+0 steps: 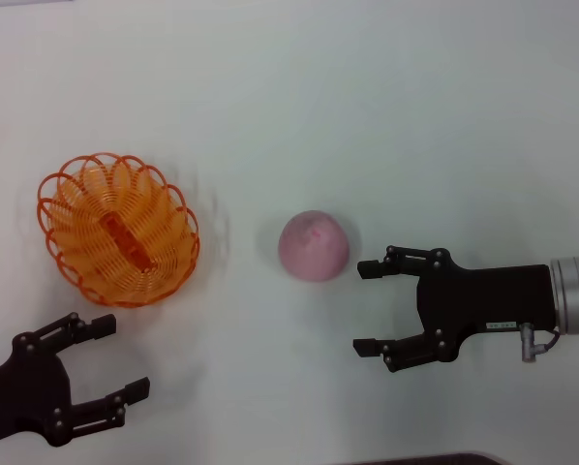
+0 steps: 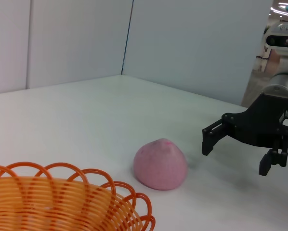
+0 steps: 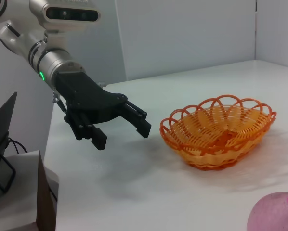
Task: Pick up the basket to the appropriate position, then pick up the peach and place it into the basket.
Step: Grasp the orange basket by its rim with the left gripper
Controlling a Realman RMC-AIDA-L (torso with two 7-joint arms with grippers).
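Observation:
The orange wire basket (image 1: 118,229) stands upright and empty on the white table (image 1: 367,116) at the left; it also shows in the left wrist view (image 2: 62,202) and the right wrist view (image 3: 218,131). The pale pink peach (image 1: 314,246) lies on the table right of it, apart from it; it shows too in the left wrist view (image 2: 160,164) and at the corner of the right wrist view (image 3: 274,213). My left gripper (image 1: 120,358) is open and empty, near the basket's front side. My right gripper (image 1: 365,307) is open and empty, just right of the peach and slightly nearer me.
The table's left edge (image 3: 50,144) shows in the right wrist view, with dark equipment (image 3: 2,144) beyond it. Pale wall panels (image 2: 76,38) stand behind the table's far side.

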